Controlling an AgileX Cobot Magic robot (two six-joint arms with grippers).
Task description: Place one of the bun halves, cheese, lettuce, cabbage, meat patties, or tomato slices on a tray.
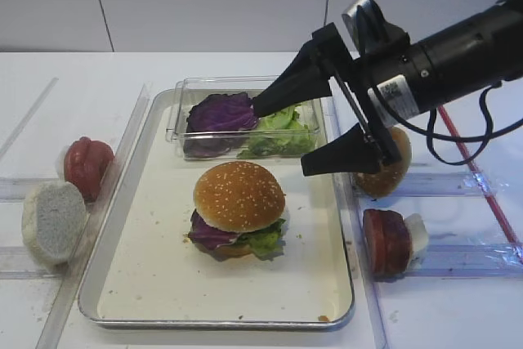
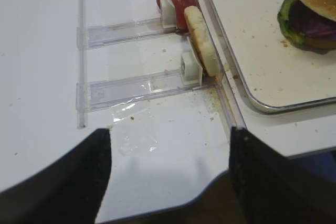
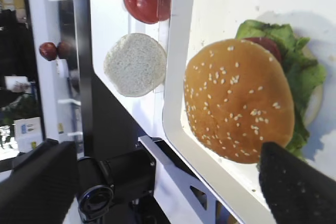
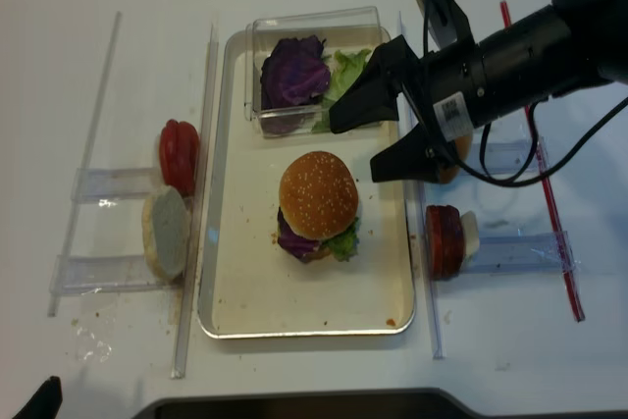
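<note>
**Sesame bun sits on the stack, right gripper spread wide above the tray**

We see the tray (image 1: 147,226) holding a small clear box (image 1: 184,91) of cabbage (image 1: 221,112) and lettuce (image 1: 282,124). At the tray's middle, the bun half (image 1: 239,195) caps a stack of purple and green leaves. Our right gripper (image 1: 306,132) hangs empty over the tray's right edge, jaws wide apart. Our left gripper (image 2: 168,166) hovers off the tray, fingers parted, holding nothing.
</note>
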